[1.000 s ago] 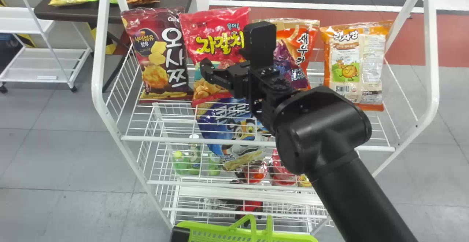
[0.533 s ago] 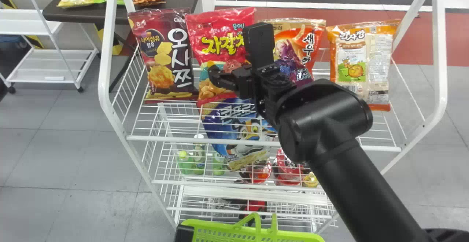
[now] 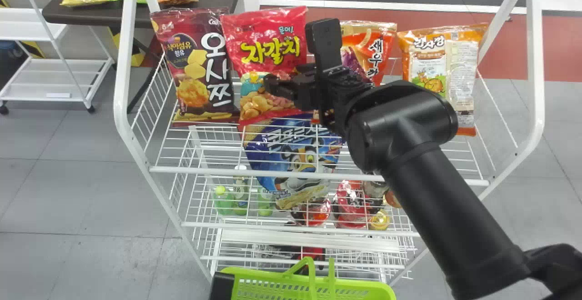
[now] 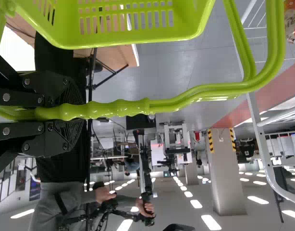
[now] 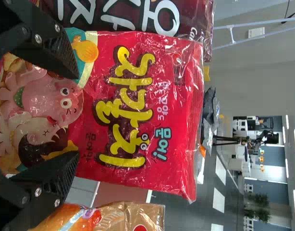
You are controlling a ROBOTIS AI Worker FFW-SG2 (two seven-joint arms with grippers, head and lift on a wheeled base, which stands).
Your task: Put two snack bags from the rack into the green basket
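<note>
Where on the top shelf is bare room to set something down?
The shelf looks bare between brown bag and front rail, likewise before orange bag. Crowded: red bag overlaps brown one, with right pincer before the red.

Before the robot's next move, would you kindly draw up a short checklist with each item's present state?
1. Left gripper secure on the handle of the green plastic basket: ok, closed around it.
2. Right gripper ready: ok, fingers apart.
3. Glossy red snack bag upright on the white wire rack: ok.
4. Red bag gripped: not ok, fingers in front of its lower part.
5. Red bag separate from the maroon snack bag: not ok, edges meet.
6. Basket contents: cannot tell.
</note>
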